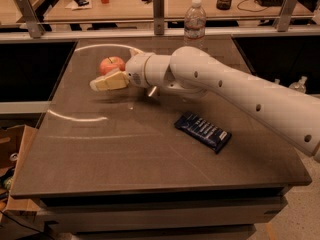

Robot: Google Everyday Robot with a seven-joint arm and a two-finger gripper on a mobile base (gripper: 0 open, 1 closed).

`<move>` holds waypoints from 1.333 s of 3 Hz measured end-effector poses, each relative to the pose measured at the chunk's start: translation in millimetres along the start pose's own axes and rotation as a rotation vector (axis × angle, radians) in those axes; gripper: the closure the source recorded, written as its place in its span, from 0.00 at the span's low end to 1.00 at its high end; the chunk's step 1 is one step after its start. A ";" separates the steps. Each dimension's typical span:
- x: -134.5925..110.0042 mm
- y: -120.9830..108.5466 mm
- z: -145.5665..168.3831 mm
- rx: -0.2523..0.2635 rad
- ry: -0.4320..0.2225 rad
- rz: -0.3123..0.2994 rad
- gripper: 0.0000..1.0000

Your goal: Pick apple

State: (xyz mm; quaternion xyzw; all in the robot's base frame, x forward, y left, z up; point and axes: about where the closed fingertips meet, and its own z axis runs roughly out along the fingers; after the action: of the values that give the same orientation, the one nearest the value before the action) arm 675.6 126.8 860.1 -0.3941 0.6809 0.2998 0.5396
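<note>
The apple [111,63] is round and red-orange with a short dark stem. It sits on the dark table [125,154] at the far left. My gripper [96,85] is cream-coloured, at the end of the white arm [220,86] that reaches in from the right. It hangs low over the table just in front of the apple, with its tip pointing left and slightly past the apple's left side. It hides the apple's lower edge. I cannot see any contact between them.
A clear water bottle [194,18] stands at the table's far edge. A dark blue snack packet [203,131] lies right of centre. Metal rail posts [158,9] stand behind the table. A cardboard box [12,149] sits on the floor at the left.
</note>
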 end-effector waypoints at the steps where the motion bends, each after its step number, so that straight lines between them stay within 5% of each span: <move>1: 1.2 8.2 11.4 -0.026 -0.004 0.005 0.00; 4: -4.6 16.5 14.6 -0.068 -0.034 -0.008 0.64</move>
State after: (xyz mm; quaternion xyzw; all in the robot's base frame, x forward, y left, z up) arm 669.2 148.4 860.8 -0.4099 0.6594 0.3272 0.5386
